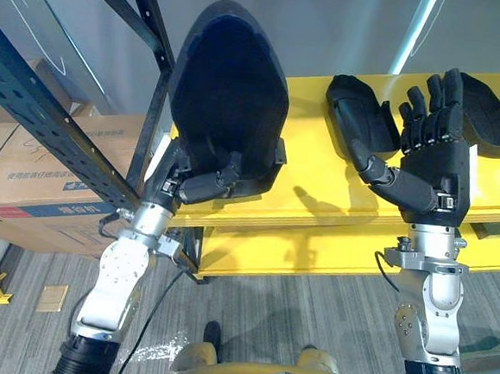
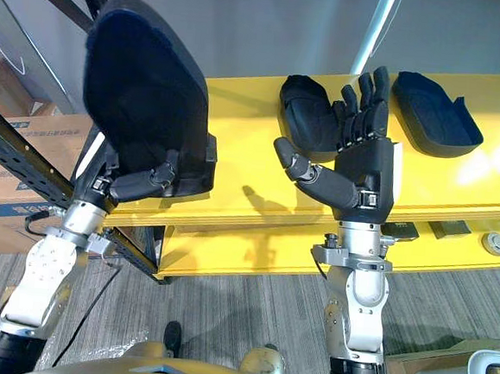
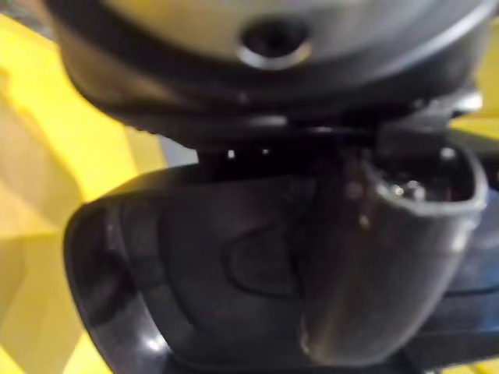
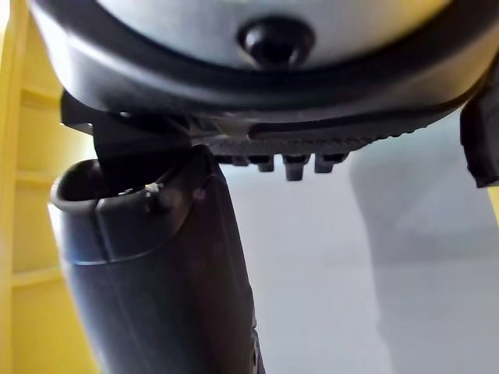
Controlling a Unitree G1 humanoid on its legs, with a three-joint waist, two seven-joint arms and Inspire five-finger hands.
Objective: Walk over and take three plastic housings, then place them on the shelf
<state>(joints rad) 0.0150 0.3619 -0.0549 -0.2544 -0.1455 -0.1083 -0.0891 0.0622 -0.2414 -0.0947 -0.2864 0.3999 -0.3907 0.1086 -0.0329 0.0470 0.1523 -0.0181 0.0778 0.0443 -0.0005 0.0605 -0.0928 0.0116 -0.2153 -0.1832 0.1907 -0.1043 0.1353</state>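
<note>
Your left hand point(image 1: 211, 182) grips the held housing point(image 1: 227, 90), a broad matte-black plastic shell, rounded and dished, raised over the left end of the yellow shelf point(image 1: 312, 170). On the shelf's glossy top lies the middle housing point(image 1: 359, 118). Your right hand point(image 1: 429, 166) spreads empty before the shelf, and beyond it lies the right-end housing point(image 1: 498, 111). I judge two placed, one left.
</note>
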